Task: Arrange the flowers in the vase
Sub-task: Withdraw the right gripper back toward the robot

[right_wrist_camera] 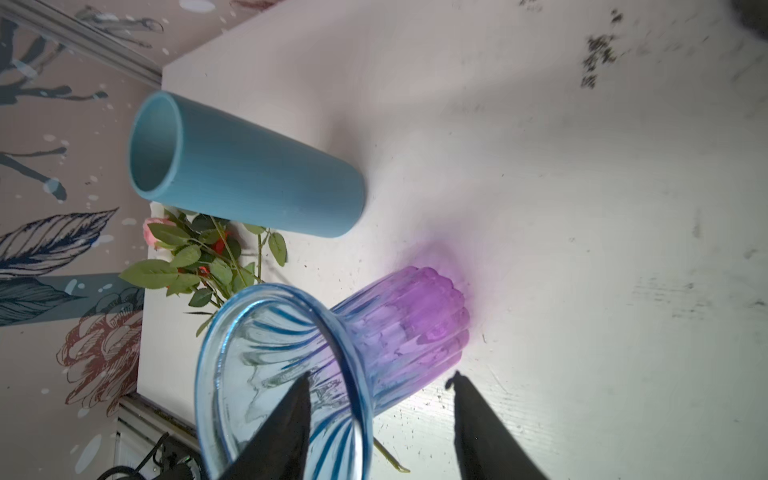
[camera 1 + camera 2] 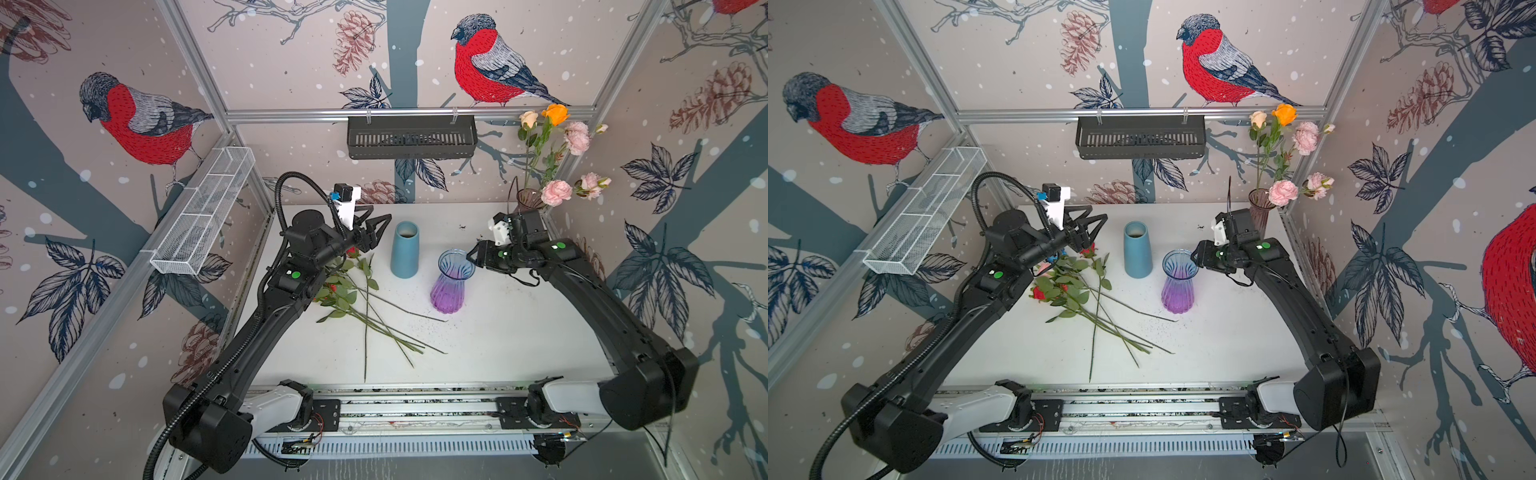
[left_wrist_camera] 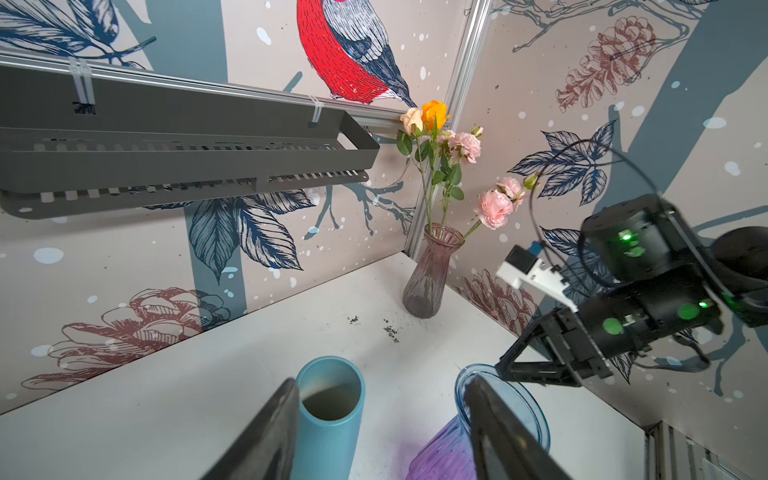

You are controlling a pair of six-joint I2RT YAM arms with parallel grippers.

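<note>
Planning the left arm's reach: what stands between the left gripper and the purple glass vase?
The blue vase stands upright there, between left gripper and purple glass vase; both top views show it.

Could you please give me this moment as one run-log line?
left gripper: open, empty | right gripper: open, straddling purple vase rim | flowers: lying on table

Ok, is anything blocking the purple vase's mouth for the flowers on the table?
Yes: the right gripper straddles the rim of the purple vase, jaws open, one finger over the mouth. The blue vase stands beside it, toward the flowers.
</note>
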